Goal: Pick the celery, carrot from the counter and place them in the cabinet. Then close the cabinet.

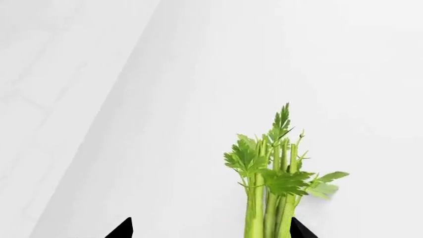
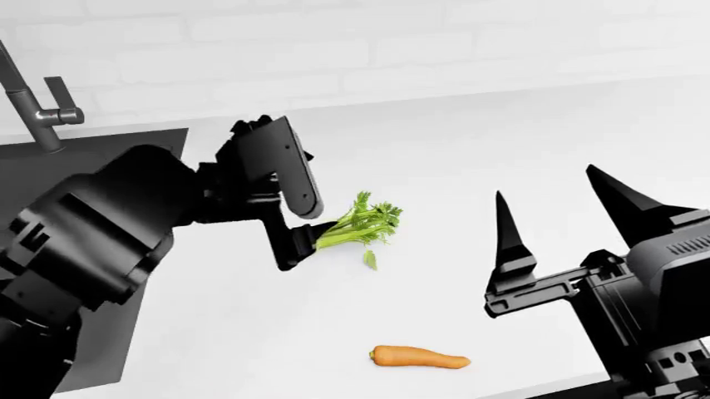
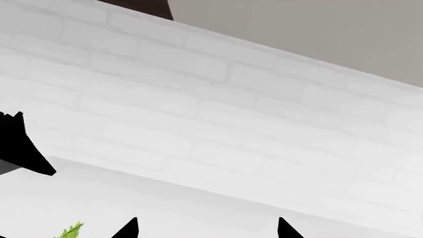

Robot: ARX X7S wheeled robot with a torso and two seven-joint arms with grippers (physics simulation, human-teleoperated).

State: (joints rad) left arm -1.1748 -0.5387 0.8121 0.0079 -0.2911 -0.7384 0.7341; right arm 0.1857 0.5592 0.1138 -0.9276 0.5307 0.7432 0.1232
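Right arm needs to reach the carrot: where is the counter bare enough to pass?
Bare counter runs behind the celery to the brick wall, and between celery and carrot. Crowded by the sink, where the left end effector is at the celery.

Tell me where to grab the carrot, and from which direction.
Grip the carrot across its thicker half, nearer the blunt end at the head view's left, coming straight down. It lies flat on the counter, long axis across the view, tapering toward the robot's right. The open right gripper is probably the closer one.
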